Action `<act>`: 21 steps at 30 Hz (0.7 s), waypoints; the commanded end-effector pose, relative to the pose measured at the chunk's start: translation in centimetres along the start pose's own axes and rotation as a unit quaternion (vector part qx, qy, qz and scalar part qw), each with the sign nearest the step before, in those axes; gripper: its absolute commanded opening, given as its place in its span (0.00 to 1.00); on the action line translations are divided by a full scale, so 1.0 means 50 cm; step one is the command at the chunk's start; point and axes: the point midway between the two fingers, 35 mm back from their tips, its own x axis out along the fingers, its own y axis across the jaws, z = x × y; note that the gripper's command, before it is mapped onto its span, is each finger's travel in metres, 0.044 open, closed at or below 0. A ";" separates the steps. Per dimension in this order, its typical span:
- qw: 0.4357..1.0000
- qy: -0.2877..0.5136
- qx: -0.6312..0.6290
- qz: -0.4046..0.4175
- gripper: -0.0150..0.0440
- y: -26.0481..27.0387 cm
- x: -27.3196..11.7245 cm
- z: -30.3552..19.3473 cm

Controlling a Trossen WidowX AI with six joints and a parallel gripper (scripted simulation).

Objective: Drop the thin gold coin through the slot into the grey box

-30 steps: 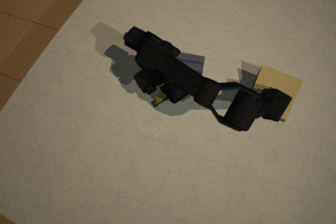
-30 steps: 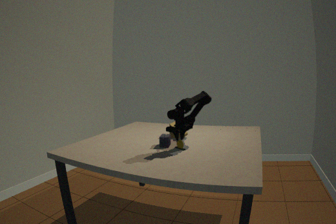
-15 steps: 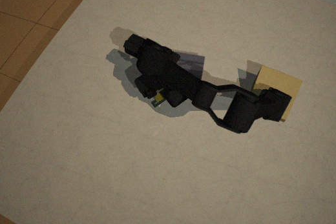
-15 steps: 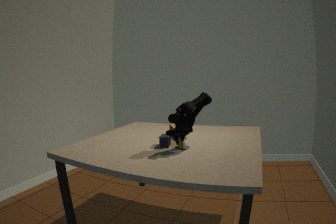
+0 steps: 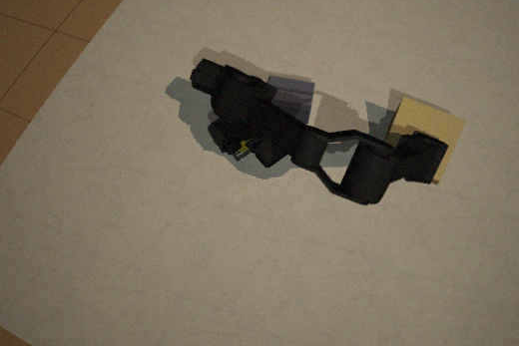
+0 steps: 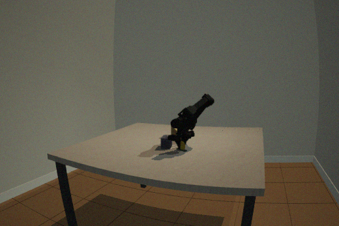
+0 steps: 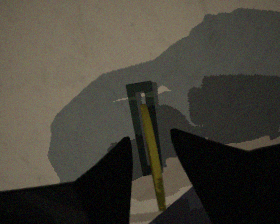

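We see a broad counter [image 6: 225,163] with a matte, faintly mottled beige top on slim dark legs, and on it the black arm [image 5: 259,118], its blocky, angular links folded low from a flat tan base plate [image 5: 439,123]. Beside the arm sits the grey box [image 6: 165,142], a small squarish block with a dull bluish-grey skin, largely covered by the arm in the top view. The jaws hang just above the dark-green holder [image 7: 141,92], a narrow rectangular trough lying flat on the counter, and their two black, wedge-shaped fingers stand partly open, one on each side of it, gripping nothing. The gold coin [image 7: 151,150] stands on its edge in the holder, seen edge-on from the wrist view as a thin, smooth yellow strip running along the trough and passing between the fingertips with a visible gap on both sides. From above only a speck of yellow and green shows under the wrist.
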 end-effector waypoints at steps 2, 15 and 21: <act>1.000 0.000 0.002 0.003 0.39 0.004 0.007 -0.001; 1.000 0.000 0.002 0.003 0.25 0.003 0.006 -0.001; 1.000 0.001 0.002 0.003 0.25 -0.001 -0.020 0.000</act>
